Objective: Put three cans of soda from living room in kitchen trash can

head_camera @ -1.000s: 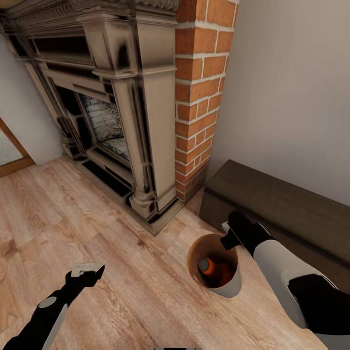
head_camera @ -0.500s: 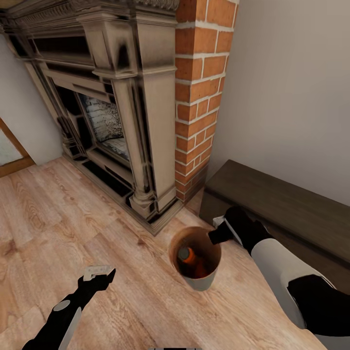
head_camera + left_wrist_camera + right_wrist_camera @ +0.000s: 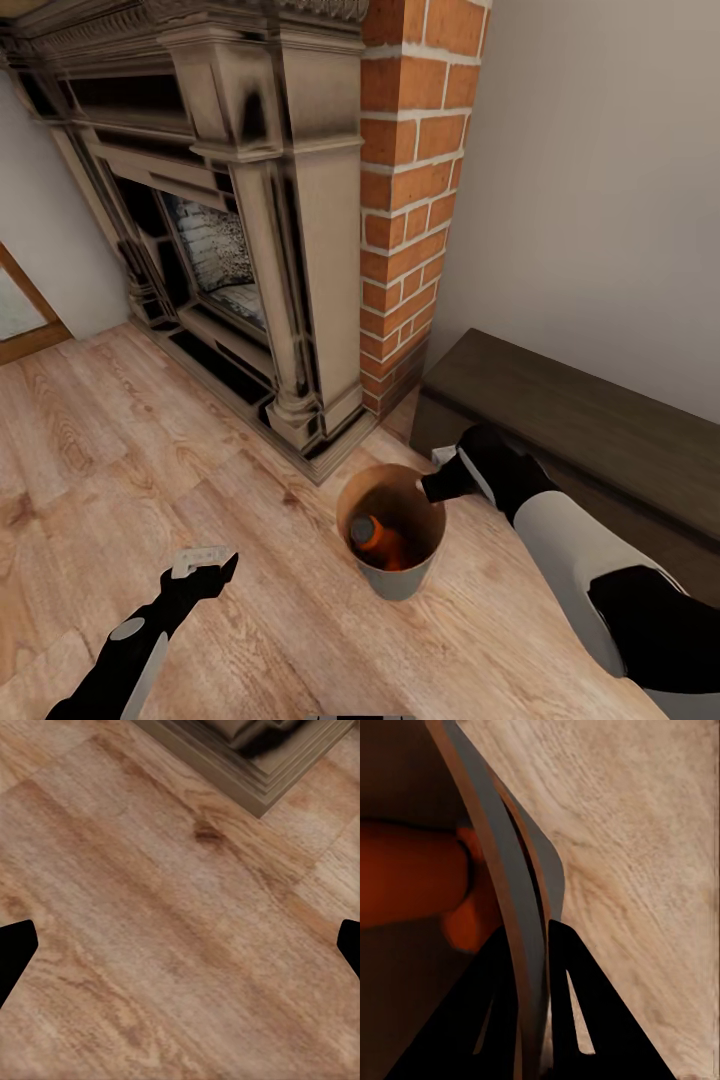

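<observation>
The tash can (image 3: 402,581), a small tapered bin with a tan inside and pale outside, hangs tilted above the wood floor in the living room. My right gripper (image 3: 438,487) is shut on its rim on the side nearest the dark cabinet. In the right wrist view its fingers (image 3: 495,975) pinch the bin wall (image 3: 502,870), one inside and one outside. An orange can of soda (image 3: 372,535) lies inside the bin; it is also the orange shape (image 3: 412,881) in the right wrist view. My left gripper (image 3: 205,565) is open and empty (image 3: 180,945) over bare floor.
The ornate dark fireplace (image 3: 230,200) and red brick chimney (image 3: 410,180) stand ahead. A low dark wood cabinet (image 3: 580,420) sits against the right wall, close behind my right arm. A wood-framed glass door (image 3: 15,310) is at the left edge. Plank floor (image 3: 100,470) spreads left.
My right gripper has carried the bin leftwards and slightly away from the cabinet, with the orange can shifting inside. The left arm moved a little right early on, then stayed still.
</observation>
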Controlling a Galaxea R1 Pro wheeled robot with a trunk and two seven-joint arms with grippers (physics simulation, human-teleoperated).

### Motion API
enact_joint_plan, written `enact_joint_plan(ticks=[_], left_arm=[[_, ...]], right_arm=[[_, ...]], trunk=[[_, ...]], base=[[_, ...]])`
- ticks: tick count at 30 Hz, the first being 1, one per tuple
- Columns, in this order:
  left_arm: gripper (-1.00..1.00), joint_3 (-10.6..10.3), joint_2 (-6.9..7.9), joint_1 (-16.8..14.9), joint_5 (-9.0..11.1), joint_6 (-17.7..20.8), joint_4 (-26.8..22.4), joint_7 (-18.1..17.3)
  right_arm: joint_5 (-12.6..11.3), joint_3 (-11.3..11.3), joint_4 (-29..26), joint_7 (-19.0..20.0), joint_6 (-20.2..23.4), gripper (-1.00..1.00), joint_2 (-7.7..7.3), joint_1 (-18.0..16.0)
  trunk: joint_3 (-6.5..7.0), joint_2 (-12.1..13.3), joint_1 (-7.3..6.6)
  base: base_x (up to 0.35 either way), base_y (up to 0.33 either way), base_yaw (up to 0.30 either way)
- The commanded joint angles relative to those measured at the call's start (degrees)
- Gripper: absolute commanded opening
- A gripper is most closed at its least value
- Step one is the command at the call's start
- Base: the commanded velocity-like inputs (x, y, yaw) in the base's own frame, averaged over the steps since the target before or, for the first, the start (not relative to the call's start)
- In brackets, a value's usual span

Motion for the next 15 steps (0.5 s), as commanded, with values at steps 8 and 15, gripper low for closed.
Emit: enact_joint_plan(ticks=[8, 15], left_arm=[[1.00, 0.00, -0.05, 0.01, 0.00, 0.04, -0.03, 0.00], [1.00, 0.00, 0.00, 0.01, 0.12, 0.07, -0.26, 0.00]], right_arm=[[1.18, 0.06, -0.01, 0.18, 0.01, -1.00, 0.32, 0.05], [1.08, -0.05, -0.38, 0.18, 0.01, -1.00, 0.29, 0.06]], trunk=[[0.00, 0.00, 0.00], [0.00, 0.00, 0.00]], base=[[0.000, 0.000, 0.000], [0.002, 0.012, 0.000]])
